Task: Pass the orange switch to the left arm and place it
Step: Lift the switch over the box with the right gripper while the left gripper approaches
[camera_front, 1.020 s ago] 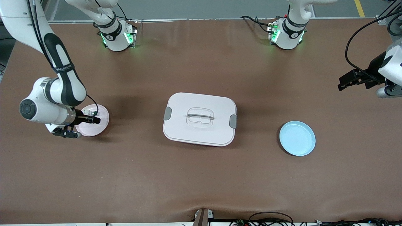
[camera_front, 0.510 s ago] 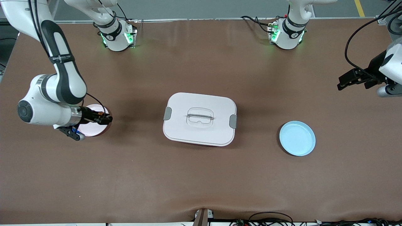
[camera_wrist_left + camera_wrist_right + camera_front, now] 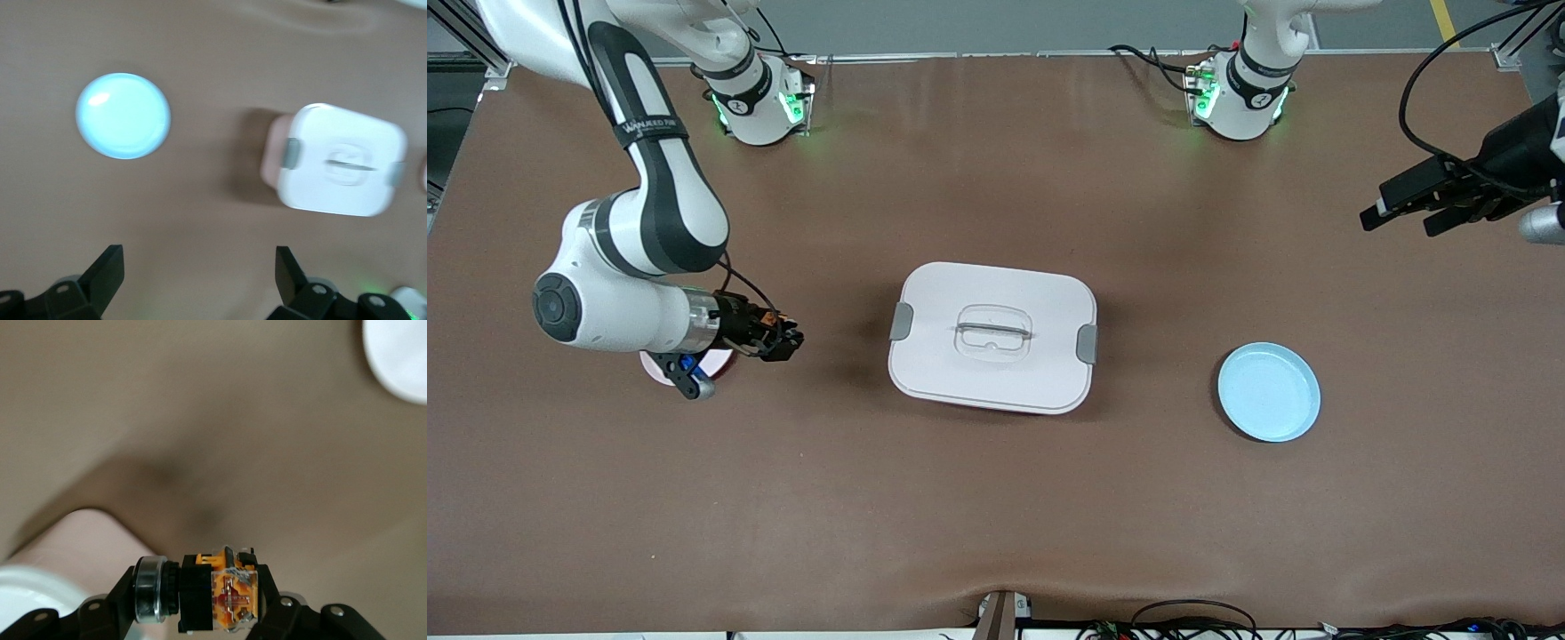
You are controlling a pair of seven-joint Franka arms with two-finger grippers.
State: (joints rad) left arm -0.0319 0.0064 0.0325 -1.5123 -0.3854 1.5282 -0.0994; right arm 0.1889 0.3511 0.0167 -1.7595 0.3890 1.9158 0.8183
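Since a second ago, right end effector (image 3: 790,340) left pink plate (image 3: 711,363), now over desk (image 3: 996,498) beside box (image 3: 992,337), pinching orange switch (image 3: 225,595), raised to clear box. Left end effector (image 3: 1405,206) spread, waiting toward left arm's end from box, ready for handover; blue plate (image 3: 1269,392) likely destination.

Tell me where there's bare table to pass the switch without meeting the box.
Bare: the wide strip between the box and the front camera, the strip between box and arm bases, and the gap between box and blue plate. Crowded: by the pink plate, under the right end effector.
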